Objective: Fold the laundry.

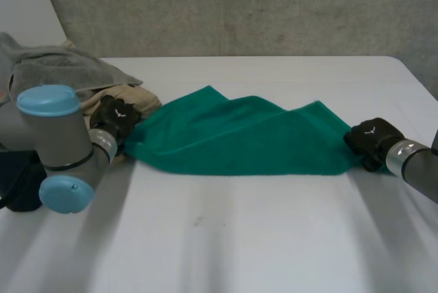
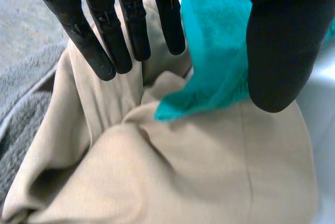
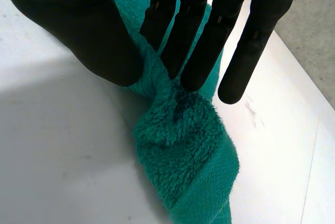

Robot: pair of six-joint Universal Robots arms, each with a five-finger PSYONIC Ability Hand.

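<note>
A green towel (image 1: 233, 135) lies spread and rumpled across the middle of the white table (image 1: 239, 238). My left hand (image 1: 116, 118) is at its left end, fingers (image 2: 104, 35) straight and open above a beige garment (image 2: 183, 171). The green towel's corner (image 2: 214, 35) lies on that garment between fingers and thumb, unpinched. My right hand (image 1: 371, 137) is at the towel's right end. There its thumb (image 3: 99, 35) and fingers pinch a bunched corner of the towel (image 3: 183, 150) just above the table.
A pile of laundry sits at the table's far left: a grey towel (image 1: 61, 67) on top and the beige garment (image 1: 133, 96) beside my left hand. The grey towel (image 2: 26, 103) borders the beige cloth. A concrete wall stands behind the table.
</note>
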